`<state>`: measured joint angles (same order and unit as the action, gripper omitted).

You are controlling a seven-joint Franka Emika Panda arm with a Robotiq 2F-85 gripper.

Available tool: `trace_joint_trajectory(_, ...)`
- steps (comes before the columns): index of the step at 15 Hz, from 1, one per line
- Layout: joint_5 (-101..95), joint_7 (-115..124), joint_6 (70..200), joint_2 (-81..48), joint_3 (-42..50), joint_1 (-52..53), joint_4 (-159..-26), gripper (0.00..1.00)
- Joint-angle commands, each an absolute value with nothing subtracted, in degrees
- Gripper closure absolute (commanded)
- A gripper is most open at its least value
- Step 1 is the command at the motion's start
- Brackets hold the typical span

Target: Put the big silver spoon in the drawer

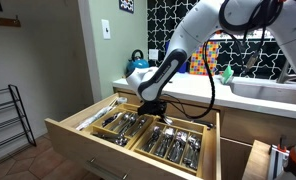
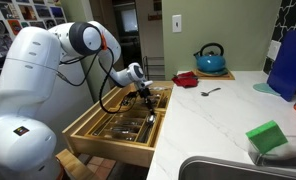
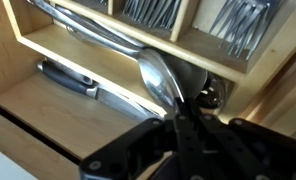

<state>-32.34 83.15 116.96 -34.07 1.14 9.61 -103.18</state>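
Observation:
The drawer (image 1: 80, 137) is pulled open below the counter and also shows in an exterior view (image 2: 106, 143). Its wooden compartments hold several pieces of cutlery. My gripper (image 1: 152, 108) reaches down into the drawer and shows in both exterior views (image 2: 143, 93). In the wrist view the gripper (image 3: 180, 122) is shut on the bowl tip of the big silver spoon (image 3: 159, 74). The spoon's bowl sticks out ahead of the fingers, above a compartment divider (image 3: 88, 62). The handle points away from the fingers.
A black-handled knife lies beside the long compartment, with forks and spoons (image 3: 238, 25) in the compartments beyond. On the counter are a blue kettle (image 2: 210, 58), a red item (image 2: 186, 78), a small spoon (image 2: 210, 91) and a green sponge (image 2: 268, 136) by the sink (image 2: 223, 170).

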Motion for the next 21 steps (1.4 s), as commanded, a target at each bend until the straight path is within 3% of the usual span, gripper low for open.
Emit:
trace_joint_trajectory(1, -30.97, 82.56, 118.25, -35.23, 2.69, 10.7, -102.34, 0.97)
trace_joint_trajectory(3, -30.97, 82.31, 118.58, -35.28, 2.8, 10.95, -102.28, 0.96)
trace_joint_trajectory(4, -31.03, 82.25, 118.59, -35.27, 2.8, 11.1, -102.24, 0.76)
trace_joint_trajectory(15, -33.66, 83.18, 119.55, -28.07, 2.93, 13.42, -107.25, 0.0)
trace_joint_trajectory(21, -34.17, 83.08, 119.83, -19.98, 1.35, 14.25, -113.57, 0.0)
